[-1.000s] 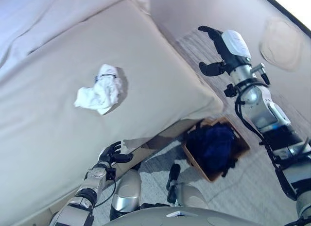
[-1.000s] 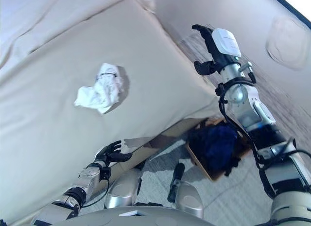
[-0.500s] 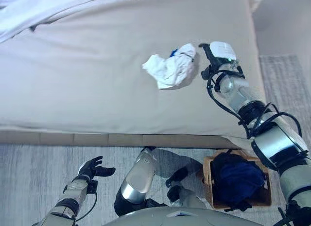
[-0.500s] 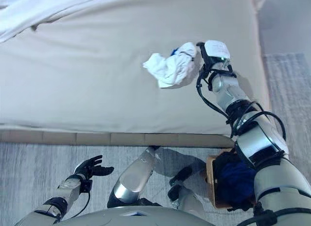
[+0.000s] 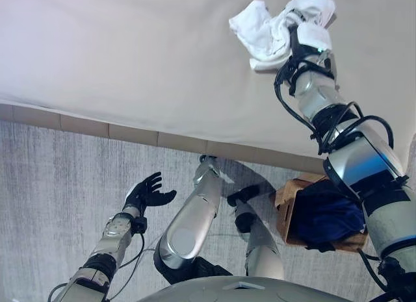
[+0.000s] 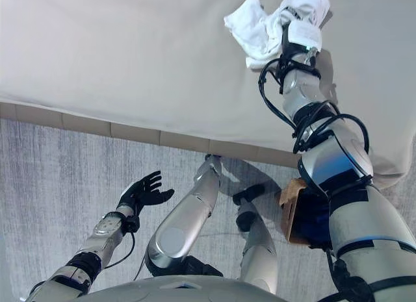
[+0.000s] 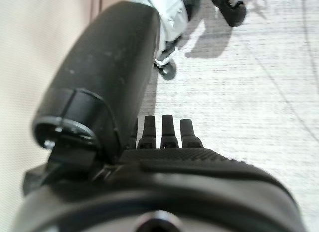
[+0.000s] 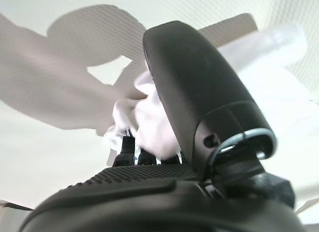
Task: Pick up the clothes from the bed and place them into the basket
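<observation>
A crumpled white cloth (image 5: 263,32) lies on the beige bed (image 5: 130,55) at the far right. My right hand (image 5: 313,39) is stretched out over the bed and pressed into this cloth; in the right wrist view the cloth (image 8: 154,117) bunches right against the hand (image 8: 199,92). A brown basket (image 5: 286,198) stands on the floor by the bed's edge, under my right arm, with dark blue clothes (image 5: 322,211) in it. My left hand (image 5: 146,191) is open and empty, low over the grey carpet; its straight fingers (image 7: 164,134) show in the left wrist view.
The bed's wooden base edge (image 5: 97,126) runs across the view between mattress and grey carpet (image 5: 58,204). The basket sits close to the bed's side.
The camera has swung, shifting the whole picture. My right hand has gone from beside the white cloth onto it. My left hand stays open over the floor.
</observation>
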Motion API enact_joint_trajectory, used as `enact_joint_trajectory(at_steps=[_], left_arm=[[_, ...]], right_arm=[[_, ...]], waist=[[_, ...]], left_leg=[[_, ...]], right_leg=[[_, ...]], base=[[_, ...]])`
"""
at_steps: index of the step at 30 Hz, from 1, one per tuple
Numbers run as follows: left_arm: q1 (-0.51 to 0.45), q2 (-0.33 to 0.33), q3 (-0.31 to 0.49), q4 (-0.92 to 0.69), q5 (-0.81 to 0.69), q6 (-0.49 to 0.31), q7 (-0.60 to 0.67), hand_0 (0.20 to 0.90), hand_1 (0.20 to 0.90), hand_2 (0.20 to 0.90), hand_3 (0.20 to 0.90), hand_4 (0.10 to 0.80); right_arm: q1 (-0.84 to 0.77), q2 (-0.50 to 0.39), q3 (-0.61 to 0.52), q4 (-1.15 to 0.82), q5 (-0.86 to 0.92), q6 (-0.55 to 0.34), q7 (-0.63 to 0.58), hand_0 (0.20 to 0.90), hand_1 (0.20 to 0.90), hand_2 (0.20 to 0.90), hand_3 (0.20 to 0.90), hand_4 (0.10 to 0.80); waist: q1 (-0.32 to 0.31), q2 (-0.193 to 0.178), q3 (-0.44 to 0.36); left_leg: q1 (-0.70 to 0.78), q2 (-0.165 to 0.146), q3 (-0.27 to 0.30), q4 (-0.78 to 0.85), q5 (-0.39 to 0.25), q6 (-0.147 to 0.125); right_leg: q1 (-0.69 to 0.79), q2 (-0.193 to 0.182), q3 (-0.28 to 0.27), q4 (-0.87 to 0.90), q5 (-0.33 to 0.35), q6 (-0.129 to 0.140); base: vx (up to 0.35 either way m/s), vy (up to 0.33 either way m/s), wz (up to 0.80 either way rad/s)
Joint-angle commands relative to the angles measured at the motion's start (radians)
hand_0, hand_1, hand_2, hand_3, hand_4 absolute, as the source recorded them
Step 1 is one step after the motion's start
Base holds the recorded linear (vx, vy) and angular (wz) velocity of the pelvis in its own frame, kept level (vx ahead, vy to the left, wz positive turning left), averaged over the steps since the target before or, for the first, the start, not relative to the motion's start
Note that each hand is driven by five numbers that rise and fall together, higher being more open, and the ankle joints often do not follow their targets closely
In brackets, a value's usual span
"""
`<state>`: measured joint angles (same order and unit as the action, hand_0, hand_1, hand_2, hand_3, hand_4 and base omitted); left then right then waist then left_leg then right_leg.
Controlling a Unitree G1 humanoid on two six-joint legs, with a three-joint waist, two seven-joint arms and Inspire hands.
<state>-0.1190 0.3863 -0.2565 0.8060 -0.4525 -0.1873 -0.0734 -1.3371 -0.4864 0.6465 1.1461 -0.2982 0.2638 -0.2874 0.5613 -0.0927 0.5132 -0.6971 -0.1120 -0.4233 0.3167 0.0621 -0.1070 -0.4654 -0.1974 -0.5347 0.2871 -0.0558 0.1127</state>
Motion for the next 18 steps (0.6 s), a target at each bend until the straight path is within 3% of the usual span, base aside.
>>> enact_joint_trajectory(at_steps=[1, 3, 8, 14, 15, 18], left_arm=[[0.072, 0.04, -0.031, 0.01, -0.037, -0.026, 0.02, 0.9, 0.9, 0.9, 0.9, 0.8], [0.074, 0.029, -0.03, 0.02, -0.034, -0.026, 0.031, 0.9, 0.9, 0.9, 0.9, 0.8], [0.072, 0.013, -0.01, 0.05, -0.017, -0.022, 0.079, 0.9, 0.9, 0.9, 0.9, 0.8], [0.05, 0.021, 0.013, 0.091, 0.03, 0.004, 0.126, 0.9, 0.9, 0.9, 0.9, 0.8], [0.043, 0.023, 0.015, 0.1, 0.045, 0.01, 0.131, 0.9, 0.9, 0.9, 0.9, 0.8], [0.024, 0.022, 0.021, 0.123, 0.099, 0.058, 0.152, 0.9, 0.9, 0.9, 0.9, 0.8]], right_arm=[[-0.073, 0.013, 0.019, -0.049, 0.265, -0.127, -0.079, 0.3, 0.3, 0.3, 0.2, 0.1], [-0.054, 0.039, -0.034, -0.112, 0.379, -0.23, -0.118, 0.3, 0.3, 0.3, 0.2, 0.1], [0.026, 0.068, -0.13, -0.334, 0.436, -0.377, -0.151, 0.3, 0.3, 0.3, 0.2, 0.1], [0.065, 0.001, -0.197, -0.571, 0.405, -0.393, -0.155, 0.3, 0.3, 0.3, 0.2, 0.1], [0.069, -0.011, -0.212, -0.604, 0.422, -0.389, -0.15, 0.3, 0.3, 0.3, 0.2, 0.1], [0.102, -0.044, -0.251, -0.698, 0.432, -0.357, -0.138, 0.3, 0.3, 0.3, 0.2, 0.1]], waist=[[0.018, 0.045, 0.007], [0.005, 0.04, 0.007], [-0.048, 0.002, 0.007], [-0.108, -0.052, 0.007], [-0.119, -0.059, 0.007], [-0.155, -0.071, -0.01]], left_leg=[[-0.022, -0.004, 0.084, 0.016, -0.055, 0.109], [-0.025, 0.001, 0.088, 0.033, -0.07, 0.107], [0.03, 0.022, 0.119, 0.043, -0.114, 0.101], [0.237, 0.056, 0.173, -0.037, -0.141, 0.102], [0.258, 0.053, 0.185, -0.059, -0.109, 0.104], [0.404, 0.064, 0.23, -0.127, -0.112, 0.102]], right_leg=[[-0.016, -0.013, -0.009, 0.116, -0.003, 0.003], [-0.028, -0.008, 0.001, 0.121, -0.008, 0.001], [0.021, 0.013, 0.045, 0.068, 0.015, -0.002], [0.177, 0.05, 0.146, -0.057, 0.046, -0.001], [0.194, 0.048, 0.152, -0.085, 0.073, -0.009], [0.312, 0.064, 0.205, -0.158, 0.07, -0.004]], base=[[-0.084, 0.021, -0.06], [-0.074, 0.05, -0.08], [-0.042, -0.011, -0.18], [-0.034, -0.071, -0.38], [-0.071, -0.037, -0.46], [0.026, -0.042, -0.54]])
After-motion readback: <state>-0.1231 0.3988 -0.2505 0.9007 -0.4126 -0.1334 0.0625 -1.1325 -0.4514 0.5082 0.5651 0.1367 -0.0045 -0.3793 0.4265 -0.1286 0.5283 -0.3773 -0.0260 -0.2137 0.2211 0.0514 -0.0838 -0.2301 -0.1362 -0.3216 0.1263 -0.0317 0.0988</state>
